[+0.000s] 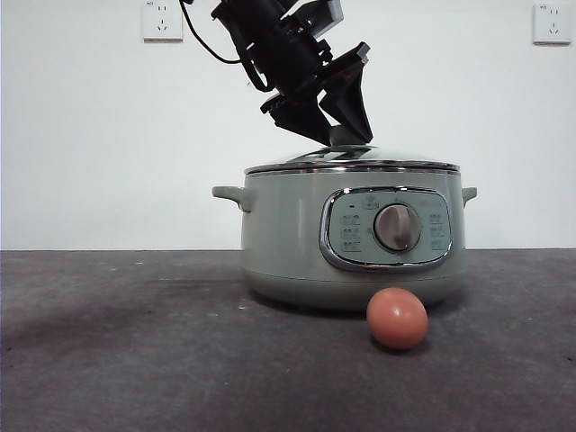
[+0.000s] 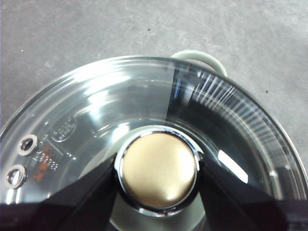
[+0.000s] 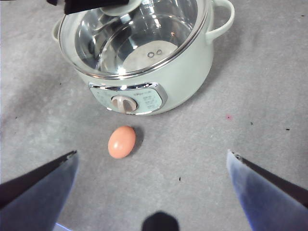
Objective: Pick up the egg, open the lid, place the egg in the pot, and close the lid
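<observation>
1. the pot point(image 1: 297, 243) is taken as the landmark; it is seen standing on the grey surface point(image 1: 126, 360), its dial panel turned toward the front camera and a small handle shown on each side.
2. the lid point(image 1: 353, 162) is seen seated on the pot's rim, with its chrome edge lying level all round; no gap between lid and pot can be made out.
3. the left gripper point(image 2: 156, 175) is placed directly above the pot, at the lid's knob point(image 2: 157, 169); its jaws are set one on each side of the knob and appear closed against it, the knob being gripped between them.
4. the egg point(image 1: 397, 318) is found on the surface just in front of the pot, below the dial panel and apart from the pot's wall; it is touched by nothing.
5. the right gripper point(image 3: 151, 168) is held high above the surface in front of the pot, beyond the egg; its jaws are spread wide and nothing is held between them.
6. open surface is seen all round the egg except on the pot's side, so room is left on three sides; only the pot's front wall stands close behind it.
7. bare surface is seen to both sides of the pot, and a white wall with two sockets point(image 1: 162, 20) is seen behind it.
8. above the pot, the space over the lid is taken up by the left gripper's dark arm.
</observation>
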